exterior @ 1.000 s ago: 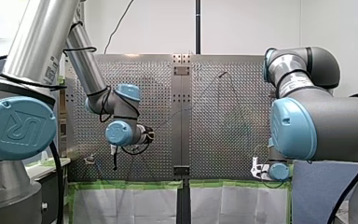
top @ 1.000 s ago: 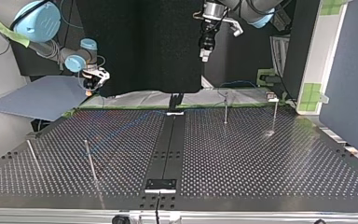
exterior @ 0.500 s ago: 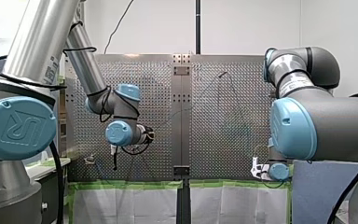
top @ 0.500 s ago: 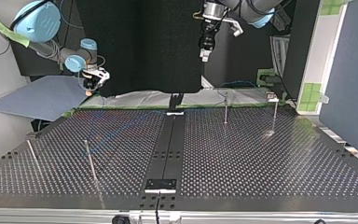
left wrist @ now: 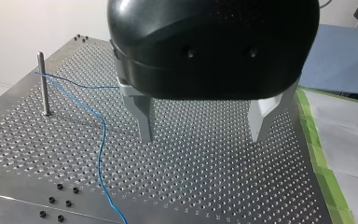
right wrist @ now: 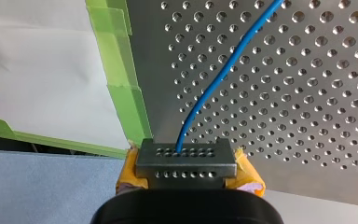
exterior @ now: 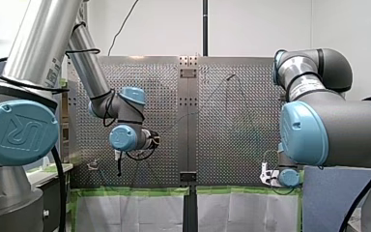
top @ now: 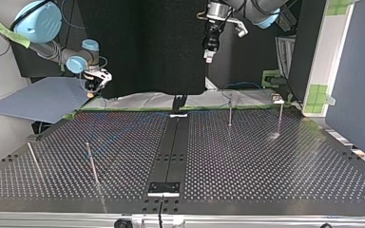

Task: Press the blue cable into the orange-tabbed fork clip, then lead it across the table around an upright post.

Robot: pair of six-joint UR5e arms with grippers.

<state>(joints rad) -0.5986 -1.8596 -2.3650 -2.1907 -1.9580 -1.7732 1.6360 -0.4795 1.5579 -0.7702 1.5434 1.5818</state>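
Note:
The blue cable point(right wrist: 223, 70) runs over the perforated table and ends between my right gripper's point(right wrist: 185, 151) yellow-padded fingers, which are shut on it near the taped table edge. In the top view that gripper point(top: 91, 89) hangs at the left rear corner. My left gripper point(left wrist: 203, 133) is open, its metal fingers point(left wrist: 144, 116) bare and well above the plate. The cable point(left wrist: 100, 140) passes beside it and loops around an upright post point(left wrist: 42, 84). My left gripper point(top: 209, 53) is high over the rear middle in the top view. A small clip point(exterior: 92, 165) sits near the front view's left edge.
Several thin upright posts stand on the table point(top: 266, 161), two at the top view's right rear point(top: 230, 111) point(top: 280, 118) and two at its left front point(top: 92, 164) point(top: 33, 159). A dark centre rail point(top: 171, 147) divides the plate. Green tape point(right wrist: 121, 60) lines the edge.

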